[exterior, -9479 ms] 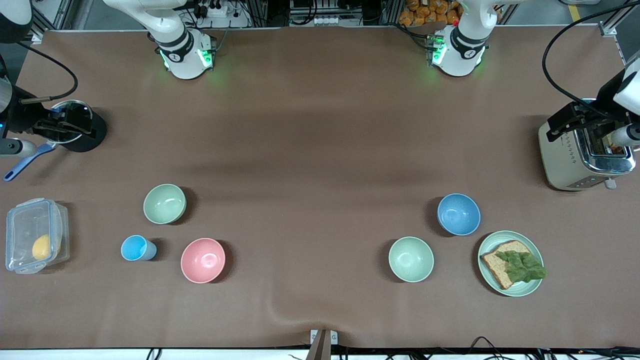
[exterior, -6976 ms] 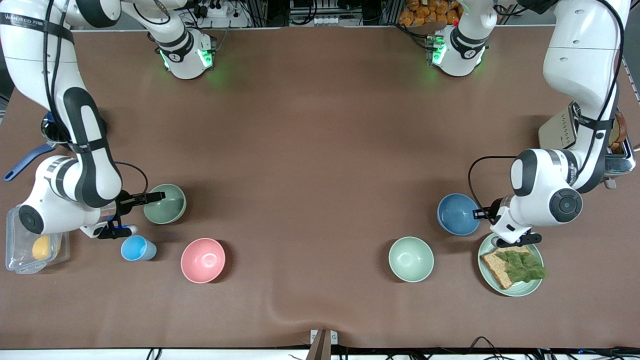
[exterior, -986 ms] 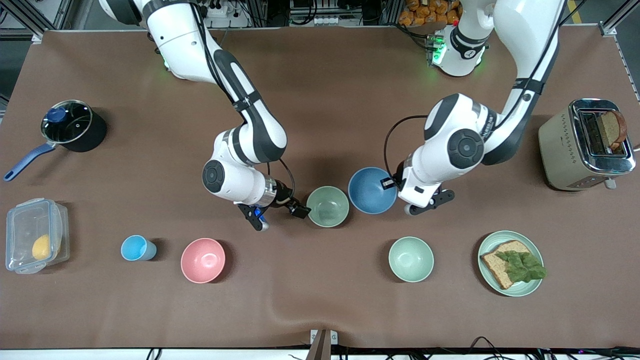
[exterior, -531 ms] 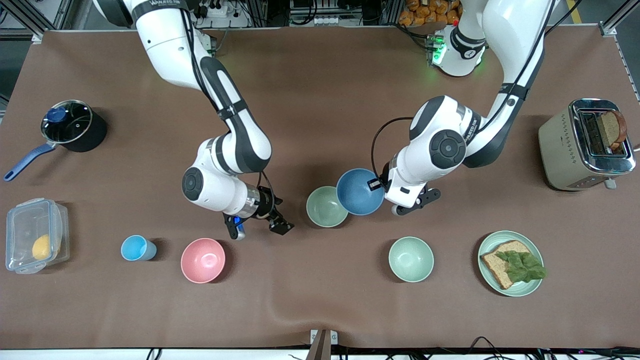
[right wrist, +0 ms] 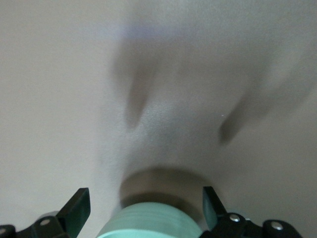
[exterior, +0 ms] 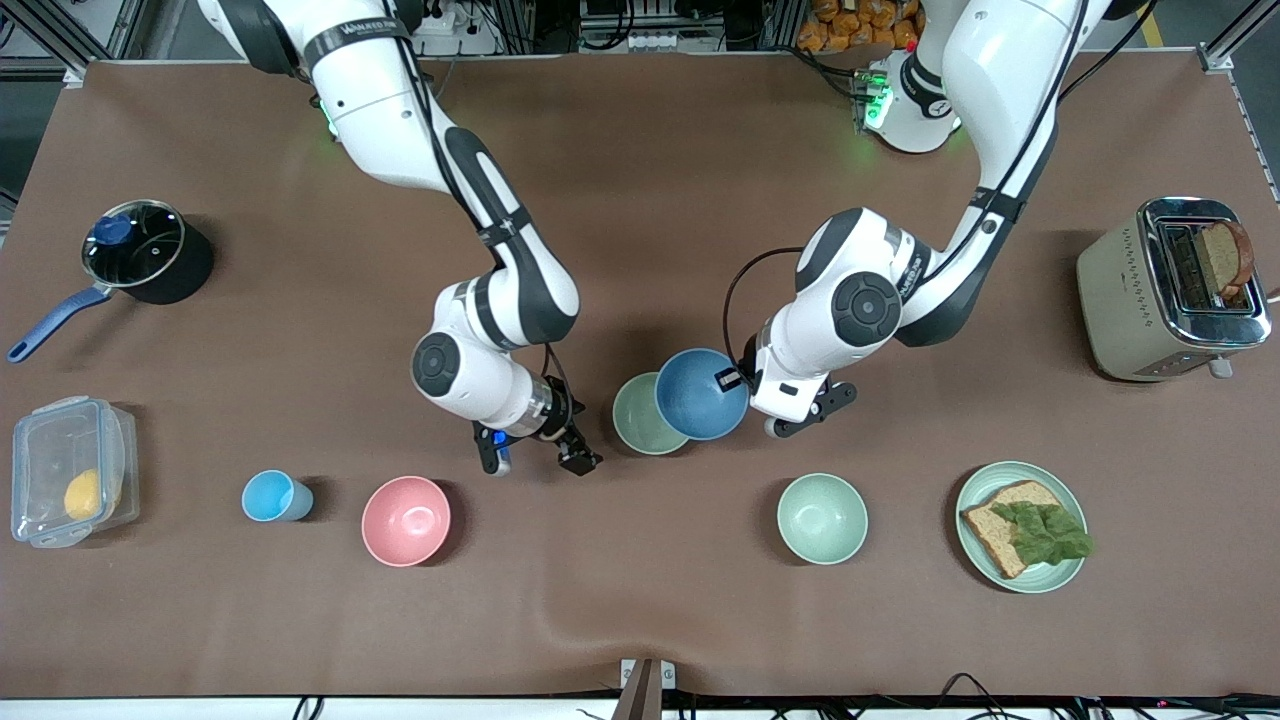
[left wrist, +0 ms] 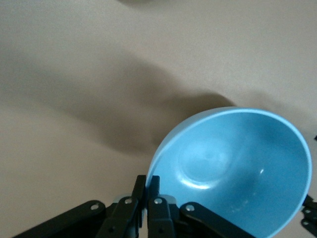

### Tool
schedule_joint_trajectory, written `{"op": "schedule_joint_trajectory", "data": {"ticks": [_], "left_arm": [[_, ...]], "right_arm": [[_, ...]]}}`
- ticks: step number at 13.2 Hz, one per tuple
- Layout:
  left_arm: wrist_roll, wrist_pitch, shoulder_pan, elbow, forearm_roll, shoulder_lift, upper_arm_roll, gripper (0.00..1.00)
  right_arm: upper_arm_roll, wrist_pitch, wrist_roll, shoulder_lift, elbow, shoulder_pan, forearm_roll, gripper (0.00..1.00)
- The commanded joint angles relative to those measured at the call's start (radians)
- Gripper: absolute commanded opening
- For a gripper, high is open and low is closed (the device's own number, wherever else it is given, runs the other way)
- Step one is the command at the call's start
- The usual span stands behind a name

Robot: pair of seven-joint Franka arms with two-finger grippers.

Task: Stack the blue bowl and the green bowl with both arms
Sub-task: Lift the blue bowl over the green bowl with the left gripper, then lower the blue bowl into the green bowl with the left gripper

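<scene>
The green bowl (exterior: 636, 417) stands on the table mid-way between the arms. My left gripper (exterior: 733, 380) is shut on the rim of the blue bowl (exterior: 700, 393) and holds it in the air. The blue bowl overlaps the side of the green bowl toward the left arm's end. In the left wrist view my left gripper (left wrist: 147, 186) pinches the blue bowl's (left wrist: 237, 168) rim. My right gripper (exterior: 537, 458) is open and empty, low over the table beside the green bowl. In the right wrist view the green bowl's wall (right wrist: 148, 220) shows between my right gripper's (right wrist: 144, 204) spread fingers.
A pink bowl (exterior: 405, 520) and a light-blue cup (exterior: 275, 496) sit nearer the front camera, by the right gripper. A paler mint bowl (exterior: 822, 518) and a plate (exterior: 980, 485) with bread lie toward the left arm's end. A toaster (exterior: 1120, 300), pot (exterior: 145, 250) and clear box (exterior: 70, 470) stand at the ends.
My right gripper has let go of the green bowl and drawn away from it, fingers open. My left gripper has carried the blue bowl sideways until it overlaps the green bowl.
</scene>
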Motion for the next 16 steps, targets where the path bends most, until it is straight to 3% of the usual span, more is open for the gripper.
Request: {"op": "schedule_joint_trajectory", "data": {"ticks": [1, 4, 16], "left_arm": [[-0.053, 0.02, -0.039, 0.034, -0.008, 0.029, 0.009, 0.0], [-0.078, 0.044, -0.04, 0.036, -0.013, 0.046, 0.007, 0.0], [-0.131, 0.159, -0.096, 0.037, -0.008, 0.105, 0.012, 0.0]], "right_arm": [[-0.001, 0.001, 0.032, 0.031, 0.033, 0.006, -0.024, 1.0], [-0.001, 0.06, 0.037, 0.052, 0.03, 0.038, -0.024, 1.0], [-0.001, 0.064, 0.055, 0.066, 0.033, 0.058, -0.059, 1.0]]}}
